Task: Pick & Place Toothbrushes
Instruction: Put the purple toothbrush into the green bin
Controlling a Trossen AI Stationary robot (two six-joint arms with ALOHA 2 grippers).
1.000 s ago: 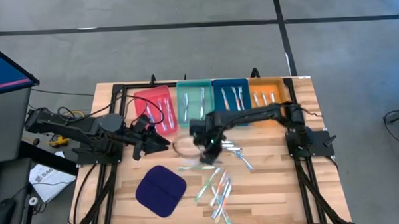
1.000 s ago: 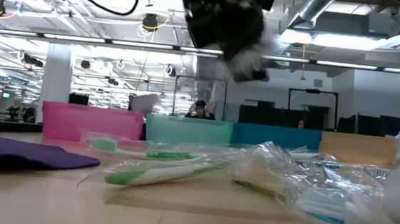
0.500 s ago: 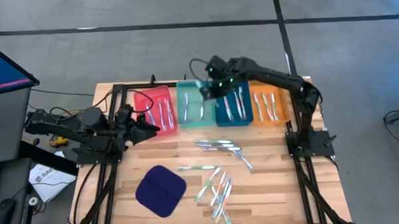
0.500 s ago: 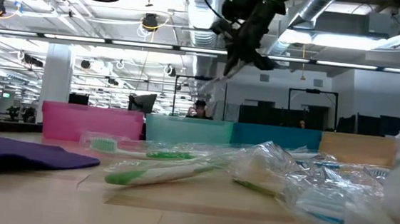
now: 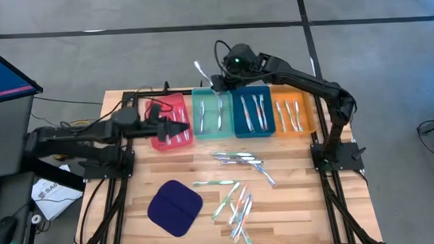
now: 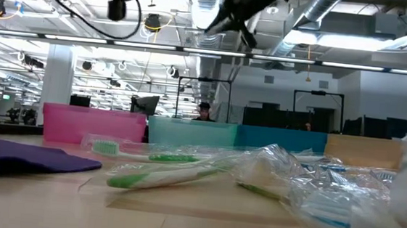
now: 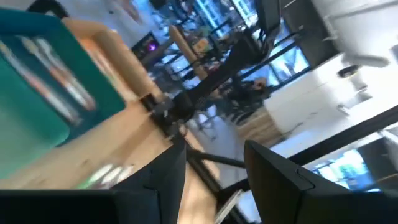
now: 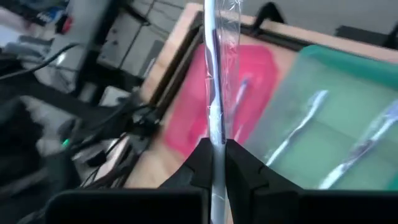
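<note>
My right gripper [image 5: 214, 81] hangs high over the far end of the green tray [image 5: 208, 126], shut on a whitish toothbrush [image 5: 199, 69] in a clear wrapper. My left gripper [image 5: 185, 128] points level over the red tray and is open, with nothing between its fingers [image 7: 169, 168]. Several more wrapped toothbrushes [image 5: 236, 159] lie loose on the wooden table, and others lie in the trays. My right gripper pinches the wrapped toothbrush's shaft [image 8: 215, 138] between its two fingers. The stick runs along the fingers and juts out well past their tips [image 8: 215, 43]. The fingers slant downward toward the table's far left. The toothbrush is lifted clear, high above the trays.
A blue tray [image 5: 253, 128] and an orange tray [image 5: 293, 123] stand to the right of the green one along the far edge. A dark blue cloth pad [image 5: 174, 207] lies near the front left. A loose pile of toothbrushes [image 5: 236, 208] lies at the front centre.
My right gripper has risen from the loose toothbrushes at the table's middle and swung to the far edge over the trays, carrying one toothbrush lifted clear. My left gripper has swung toward the far right, over the red tray.
</note>
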